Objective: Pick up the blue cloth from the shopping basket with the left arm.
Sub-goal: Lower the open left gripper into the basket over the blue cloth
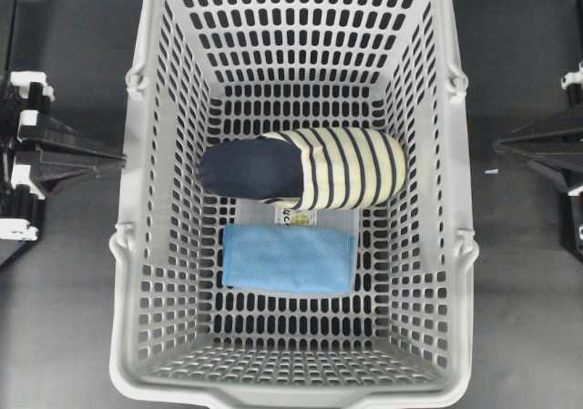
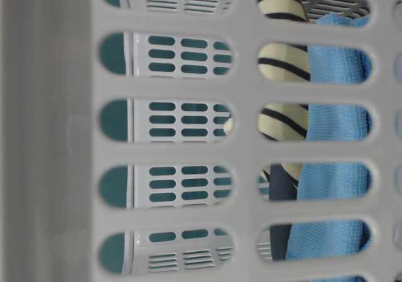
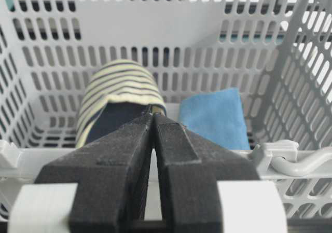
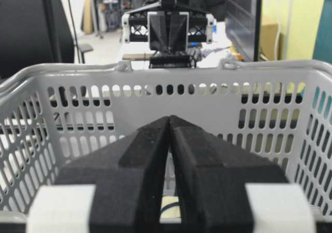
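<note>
Left gripper (image 3: 154,120), jaws pressed together and empty, waits outside the shopping basket (image 1: 455,245).

On the basket floor lies the navy and cream-striped fabric roll (image 1: 305,168), just beside the folded blue cloth (image 1: 288,258): likely light, soft and limp, best pinched at a free edge away from the roll. The right gripper (image 4: 170,120) is likewise closed.

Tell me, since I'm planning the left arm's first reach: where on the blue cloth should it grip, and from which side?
Probably from above. The blue cloth lies flat on the floor of the shopping basket, so a level approach meets the wall. Pinch the edge farthest from the striped bundle, which lies close beside the cloth. The left gripper, shut outside the rim, must open first.
</note>
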